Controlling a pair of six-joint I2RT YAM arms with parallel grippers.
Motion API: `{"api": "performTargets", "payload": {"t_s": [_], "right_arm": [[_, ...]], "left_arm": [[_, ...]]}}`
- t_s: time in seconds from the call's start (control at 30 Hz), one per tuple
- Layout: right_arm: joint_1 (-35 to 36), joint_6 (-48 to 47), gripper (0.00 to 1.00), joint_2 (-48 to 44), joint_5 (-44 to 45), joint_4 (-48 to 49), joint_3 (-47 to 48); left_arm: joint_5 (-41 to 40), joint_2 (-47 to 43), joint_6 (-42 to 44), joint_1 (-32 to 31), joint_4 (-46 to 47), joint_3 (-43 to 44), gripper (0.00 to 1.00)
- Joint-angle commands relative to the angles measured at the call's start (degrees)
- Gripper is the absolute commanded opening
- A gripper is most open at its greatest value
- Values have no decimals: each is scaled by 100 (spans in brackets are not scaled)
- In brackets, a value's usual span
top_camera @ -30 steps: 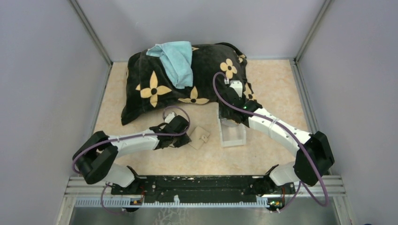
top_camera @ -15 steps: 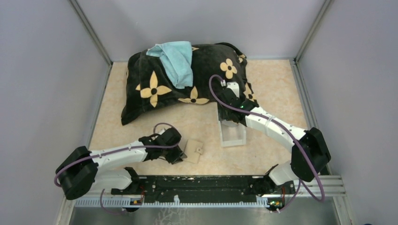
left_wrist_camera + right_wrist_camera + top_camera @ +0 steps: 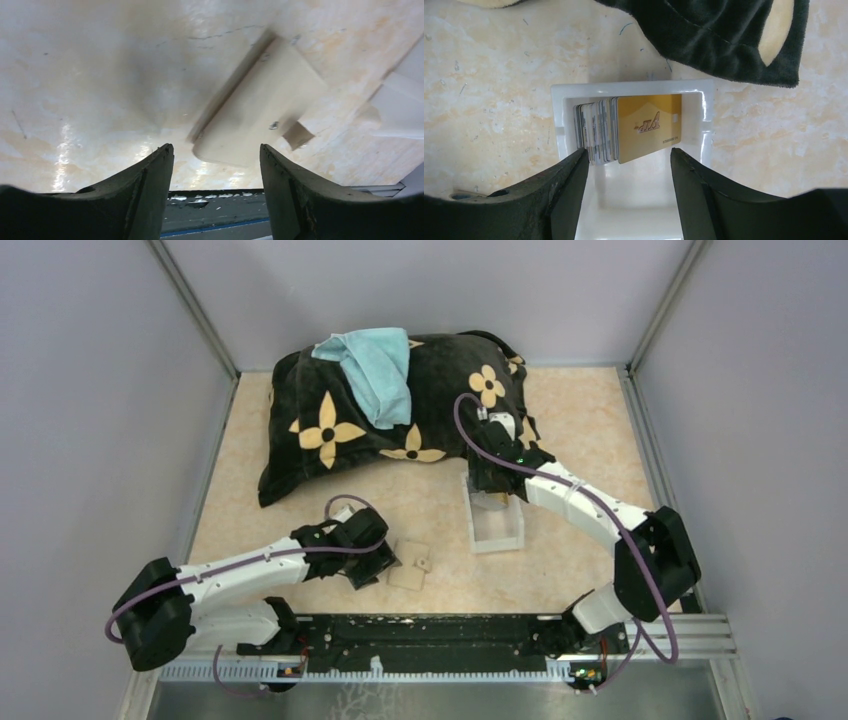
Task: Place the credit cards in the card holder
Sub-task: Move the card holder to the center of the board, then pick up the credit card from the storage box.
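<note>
Right gripper is hovering part open, empty, over cards in tray; left gripper is gaping empty at holder left of tray. Risk: pinching several packed cards.

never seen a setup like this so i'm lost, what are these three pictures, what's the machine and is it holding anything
These are two small robot arms bolted at the near edge of a table. The wide picture looks down from above and behind them. The other two pictures come from cameras on the wrists, so the dark shapes at the bottom are each gripper's own two fingers. The left gripper is open, close to a tan card holder lying on the table. The right gripper is open above a white tray that holds a stack of credit cards, a gold one in front. Neither gripper holds anything. At the back lie a black flowered cushion and a blue cloth.
</note>
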Motion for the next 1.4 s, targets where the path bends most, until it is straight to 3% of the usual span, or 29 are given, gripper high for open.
{"api": "performTargets", "payload": {"t_s": [0.0,0.4,0.6,0.9,1.1,1.37], "right_arm": [[-392,7,61,-18,-667,454,-70],[-798,227,61,269,-1602,781,-234],[-1013,333,62,327,-1889,925,-351],[-1176,443,61,379,-2197,1044,-452],[-1250,456,60,436,-2335,1023,-448],[-1269,453,57,458,-2436,1004,-476]], "left_arm": [[-493,-10,479,-40,-18,420,70],[-694,68,1195,-39,418,718,73],[-799,297,1831,-24,1102,1048,75],[-364,2084,2777,217,1266,2600,75],[335,3089,2930,547,1686,2909,71],[943,3691,2951,777,2315,3039,67]]}}
